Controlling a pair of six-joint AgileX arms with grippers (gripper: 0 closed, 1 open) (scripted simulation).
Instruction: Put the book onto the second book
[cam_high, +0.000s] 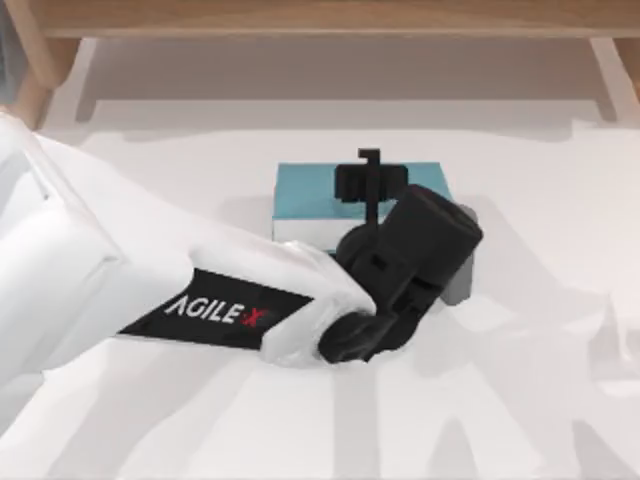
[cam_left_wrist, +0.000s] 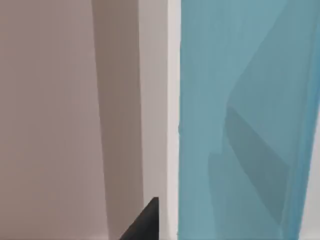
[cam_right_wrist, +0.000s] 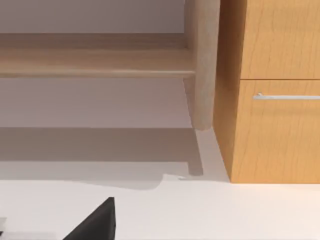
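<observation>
The book (cam_high: 305, 190), light blue-teal with white page edges, lies flat at the table's middle, toward the back. My left arm reaches in from the left, and its black left gripper (cam_high: 370, 172) hangs over the middle of the cover. In the left wrist view the teal book (cam_left_wrist: 245, 115) is very close, with its white page edge beside one black fingertip (cam_left_wrist: 145, 222). The wrist hides the book's front right part. The second book is hidden. One dark fingertip (cam_right_wrist: 95, 222) of my right gripper shows in the right wrist view, low over the white table.
A wooden shelf rail (cam_high: 320, 18) runs along the back of the white table (cam_high: 520, 400). A wooden cabinet (cam_right_wrist: 272, 90) with a metal drawer handle and a round wooden leg (cam_right_wrist: 202, 65) stand on the table, at its back.
</observation>
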